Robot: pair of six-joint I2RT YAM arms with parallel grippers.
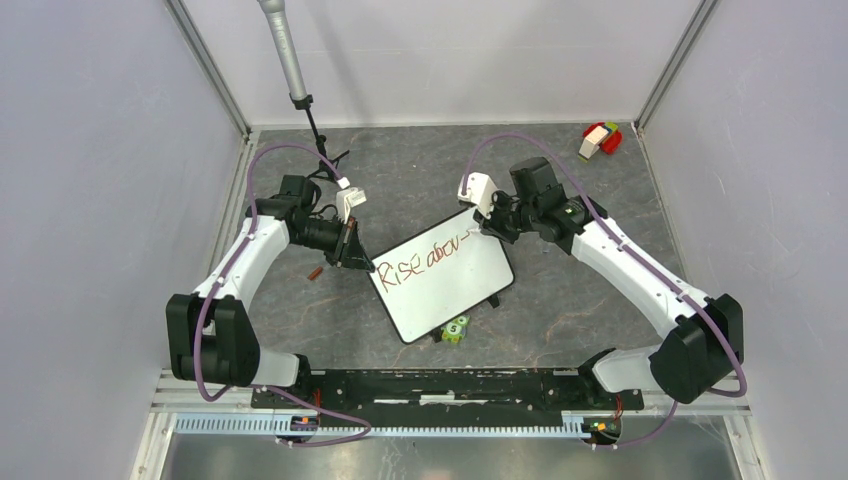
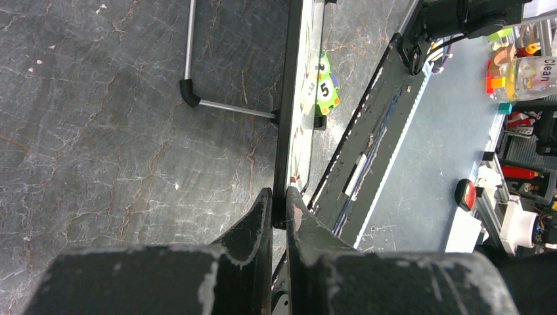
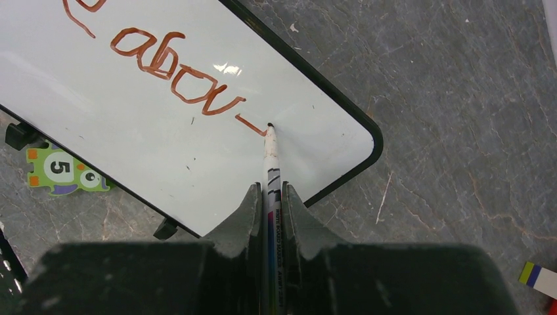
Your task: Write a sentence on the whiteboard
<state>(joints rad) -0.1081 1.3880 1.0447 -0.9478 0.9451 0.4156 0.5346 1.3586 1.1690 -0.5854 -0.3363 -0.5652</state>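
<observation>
A black-framed whiteboard [image 1: 450, 290] lies tilted at the table's middle, with "RISE abov-" in red-brown letters. My left gripper [image 1: 356, 258] is shut on the board's left corner; in the left wrist view the board's edge [image 2: 287, 118] runs up from between my left gripper [image 2: 280, 207]. My right gripper [image 1: 487, 226] is shut on a white whiteboard marker [image 3: 270, 164]. In the right wrist view my right gripper [image 3: 270, 197] holds it with the tip touching the whiteboard [image 3: 131, 125] at the end of a short dash after "abov".
A green number-5 tile [image 1: 455, 328] lies under the board's near edge. A small marker cap [image 1: 314, 271] lies left of the board. Coloured blocks [image 1: 599, 139] sit at the back right corner. A microphone stand [image 1: 300, 100] rises at the back left.
</observation>
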